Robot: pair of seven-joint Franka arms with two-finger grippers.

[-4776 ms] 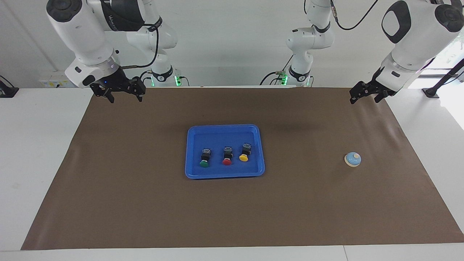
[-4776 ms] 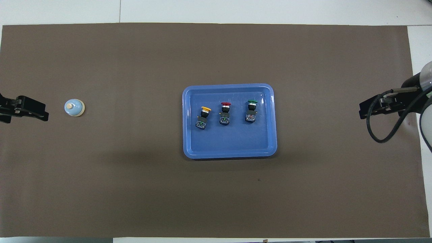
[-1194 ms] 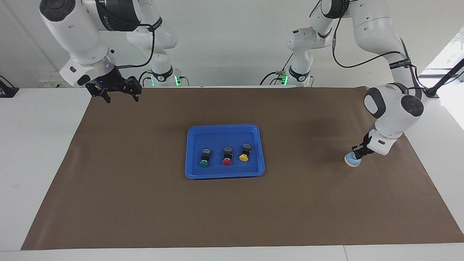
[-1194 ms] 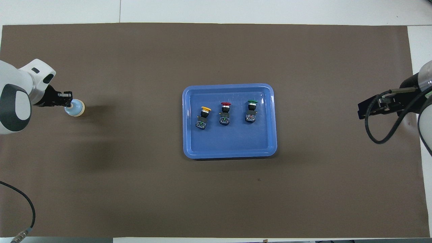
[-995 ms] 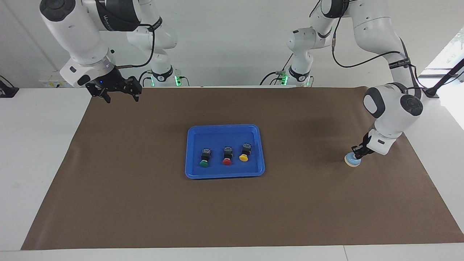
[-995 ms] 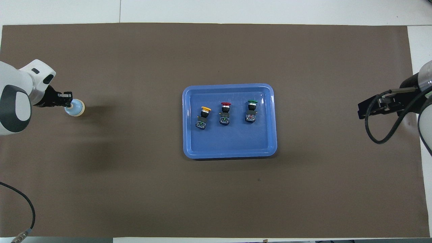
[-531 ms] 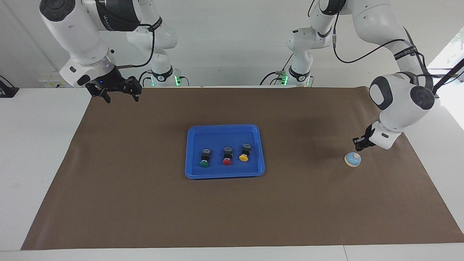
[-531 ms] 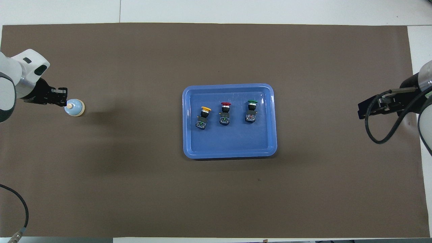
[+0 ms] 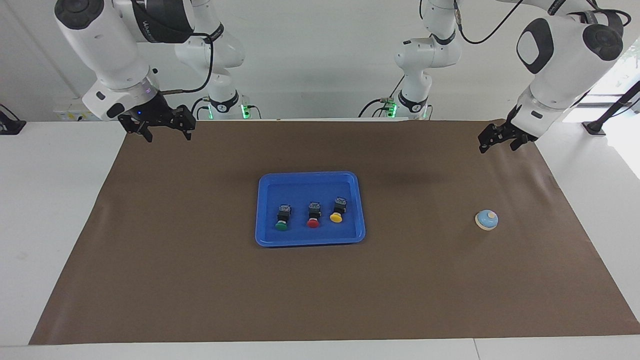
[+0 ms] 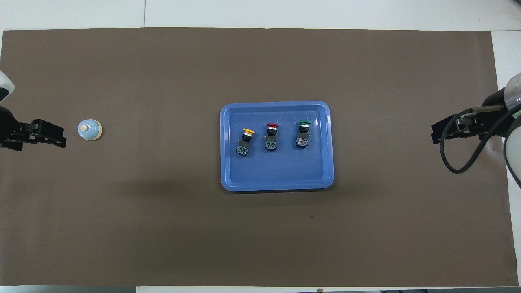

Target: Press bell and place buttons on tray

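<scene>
Left gripper [image 9: 496, 140] lifted clear of bell [image 9: 486, 219], jaws now open and empty — press looks done; buttons [image 9: 313, 214] already on tray [image 9: 309, 180]; right gripper [image 9: 165, 129] waits, open.

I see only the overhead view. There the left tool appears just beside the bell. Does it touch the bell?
Observer: No. In the facing view the left tool hangs high in the air, well clear of the bell.
Operator: And the right tool? In my view only its end shows at the edge.
Observer: The right tool hangs in the air too, over the side of the brown mat at the right arm's end. It is open and holds nothing.
</scene>
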